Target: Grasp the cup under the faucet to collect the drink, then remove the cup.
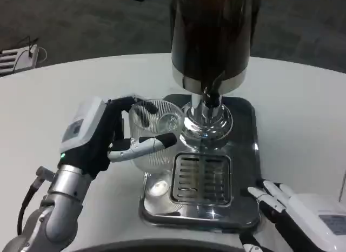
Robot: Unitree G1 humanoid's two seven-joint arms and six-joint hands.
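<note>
A clear ribbed cup [154, 134] is held by my left hand [100, 136], whose fingers wrap around its sides. The cup is in the air over the left part of the chrome drip tray [238, 171], beside the dispenser's column and not under the faucet [212, 96]. The dark drink dispenser [211, 35] rises above the tray, and its black tap handle points toward me. The cup looks empty. My right hand [286, 206] is above the table by the tray's near right corner, fingers spread, holding nothing.
The slotted grate [201, 177] lies in the tray in front of the faucet column. White round table [43, 100] extends on both sides. A grey device with cables [19, 56] sits at the far left edge.
</note>
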